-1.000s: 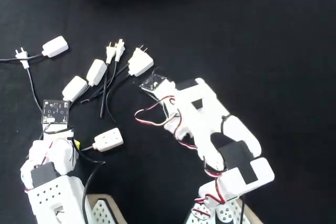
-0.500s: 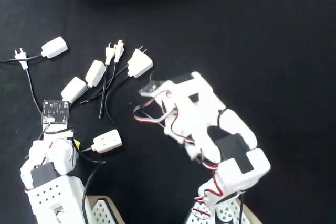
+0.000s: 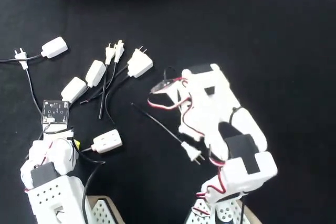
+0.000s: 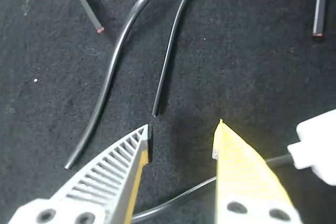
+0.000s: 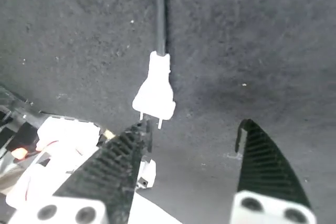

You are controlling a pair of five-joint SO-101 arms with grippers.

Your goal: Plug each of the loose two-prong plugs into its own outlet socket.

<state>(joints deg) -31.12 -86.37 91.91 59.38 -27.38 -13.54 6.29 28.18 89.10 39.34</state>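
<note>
Right hand (image 5: 194,129) and left hand (image 4: 181,129) are open, empty; closing off-centre could knock the plug (image 5: 155,95) askew.

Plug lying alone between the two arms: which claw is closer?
Right. The right claw is beside the plug, at its prongs; the left claw is far off, over other cords.
</note>
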